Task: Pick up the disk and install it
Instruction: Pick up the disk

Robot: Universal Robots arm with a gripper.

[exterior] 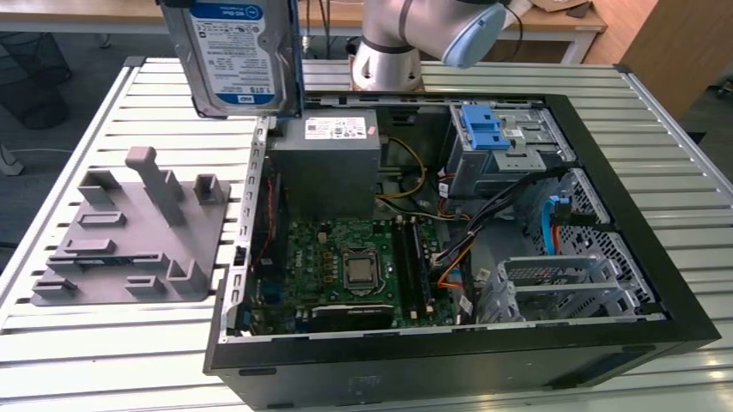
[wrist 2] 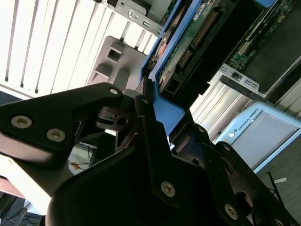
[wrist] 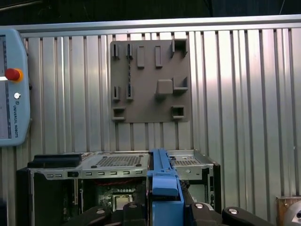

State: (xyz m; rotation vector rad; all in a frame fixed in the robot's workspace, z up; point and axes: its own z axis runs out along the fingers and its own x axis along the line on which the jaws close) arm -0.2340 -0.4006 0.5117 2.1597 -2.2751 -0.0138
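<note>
The gripper is clamping the disk by its rail, holding it aloft: pick-up done; the computer case below the gripper is awaiting installation.

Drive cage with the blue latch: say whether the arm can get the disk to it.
Probably yes. The computer case lies open, nothing covers the drive cage, and the gripper holds the disk clear above the case, though cables run beside the cage.

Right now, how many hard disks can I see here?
1. The disk is held upright in the jaws, in the air at the exterior view's upper left, near the open computer case. More could be hidden inside the case's metal cages.
</note>
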